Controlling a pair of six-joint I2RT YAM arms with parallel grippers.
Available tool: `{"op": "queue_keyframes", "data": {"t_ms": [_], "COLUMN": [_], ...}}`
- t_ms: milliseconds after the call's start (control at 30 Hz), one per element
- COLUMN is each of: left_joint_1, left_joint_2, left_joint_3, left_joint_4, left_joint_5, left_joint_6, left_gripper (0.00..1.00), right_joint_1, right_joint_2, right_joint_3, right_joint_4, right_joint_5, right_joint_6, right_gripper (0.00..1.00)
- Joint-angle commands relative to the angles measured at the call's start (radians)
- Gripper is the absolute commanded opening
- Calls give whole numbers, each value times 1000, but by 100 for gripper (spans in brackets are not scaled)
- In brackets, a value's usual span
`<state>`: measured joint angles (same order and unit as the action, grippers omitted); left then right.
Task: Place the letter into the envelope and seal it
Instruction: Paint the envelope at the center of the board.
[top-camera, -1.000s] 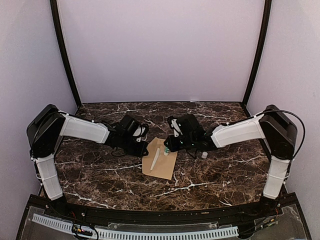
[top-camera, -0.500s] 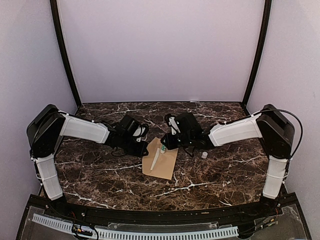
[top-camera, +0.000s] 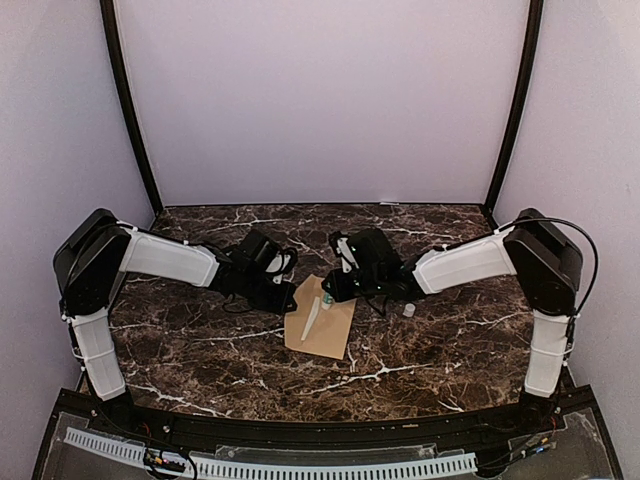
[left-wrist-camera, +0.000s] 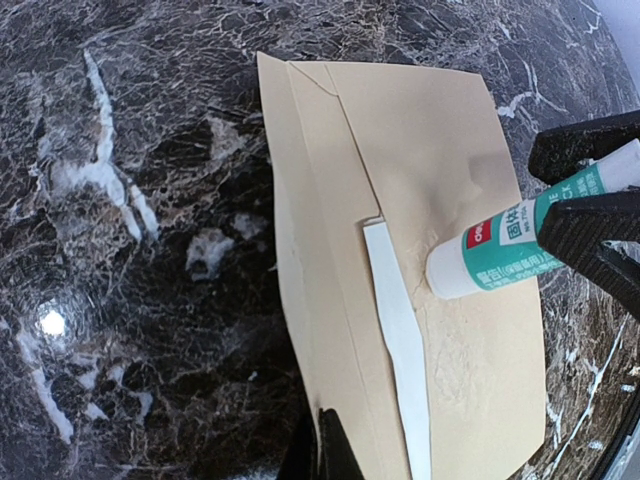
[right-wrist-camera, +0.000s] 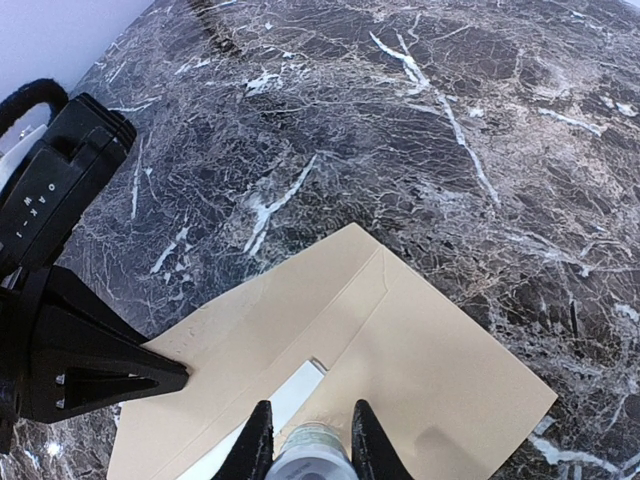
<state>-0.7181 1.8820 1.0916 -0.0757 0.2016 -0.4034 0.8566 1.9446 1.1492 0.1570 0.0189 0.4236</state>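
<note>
The tan envelope (top-camera: 322, 322) lies flat mid-table with its flap (left-wrist-camera: 310, 230) folded open. A white strip of the letter (left-wrist-camera: 398, 335) shows at its mouth. My right gripper (right-wrist-camera: 310, 410) is shut on a white and green glue stick (left-wrist-camera: 505, 248), whose tip touches the envelope body just beside the letter strip. My left gripper (left-wrist-camera: 322, 450) is shut, its tips pressing down on the flap's outer edge. In the top view the left gripper (top-camera: 291, 296) sits at the envelope's left corner and the right gripper (top-camera: 330, 291) at its far edge.
A small white cap (top-camera: 409, 310) stands on the dark marble table (top-camera: 200, 350) to the right of the envelope, under the right arm. Purple walls close in the back and both sides.
The right arm has shifted slightly left, carrying the glue stick a little along the envelope. The left arm and envelope have not moved.
</note>
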Motion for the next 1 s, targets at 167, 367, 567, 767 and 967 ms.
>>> {"op": "queue_keyframes", "data": {"t_ms": [167, 367, 567, 767, 967], "left_joint_1": [-3, -2, -3, -3, -3], "left_joint_2": [-6, -4, -3, -4, -3], "left_joint_3": [16, 16, 15, 14, 12], "left_joint_4": [0, -1, -1, -2, -2], "left_joint_5": [-20, -23, -23, -25, -25], "left_joint_6": [-6, -11, -14, -17, -20], "left_gripper": [0, 0, 0, 0, 0], "right_joint_1": [14, 35, 53, 64, 77], "right_joint_2": [-11, -14, -28, -38, -45], "right_joint_3": [-55, -65, -75, -86, -93], "right_joint_4": [-13, -22, -28, -16, -16], "right_joint_5": [-14, -14, -47, -69, -70], "right_joint_6": [19, 28, 38, 59, 70], "right_gripper": [0, 0, 0, 0, 0]}}
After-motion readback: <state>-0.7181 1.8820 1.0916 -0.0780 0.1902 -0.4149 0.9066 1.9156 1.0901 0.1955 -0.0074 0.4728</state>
